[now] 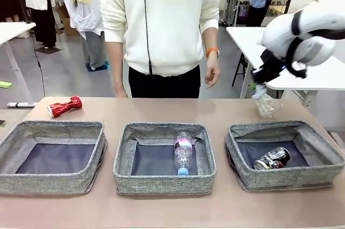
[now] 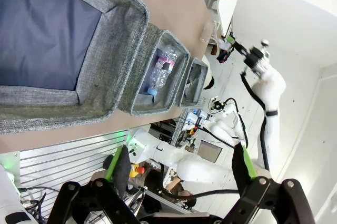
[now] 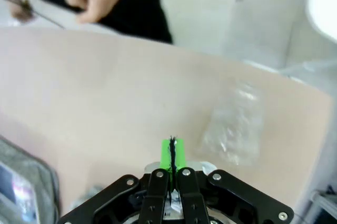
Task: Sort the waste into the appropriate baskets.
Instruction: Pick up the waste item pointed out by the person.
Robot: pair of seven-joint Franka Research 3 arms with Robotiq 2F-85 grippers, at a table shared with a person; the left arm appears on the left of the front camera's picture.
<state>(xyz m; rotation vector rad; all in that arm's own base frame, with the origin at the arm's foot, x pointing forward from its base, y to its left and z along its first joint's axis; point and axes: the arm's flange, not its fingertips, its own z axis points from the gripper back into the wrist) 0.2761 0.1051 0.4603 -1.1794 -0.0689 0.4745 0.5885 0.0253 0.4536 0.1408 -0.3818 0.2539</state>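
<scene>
At the far right of the bench, just behind the right basket, the right end effector hangs tilted over the crumpled plastic. Its green pads are pressed flat together. Seen from the wrist, the plastic sits just beside the pads rather than between them. I cannot tell whether a thin edge is pinched.

The left end effector is wide open and holds nothing, looking along the row of baskets.

A bottle lies in the middle basket, so that is probably where the plastic belongs. The right basket holds a can.

The plastic looks light and springy, so a pinch on a firm fold would likely serve better than one on a loose edge. A slow lift would show whether it comes along. It should pass well above the soft rims and be let go low inside the basket, so it cannot drift out.

A red can waits on the bench behind the left basket.
</scene>
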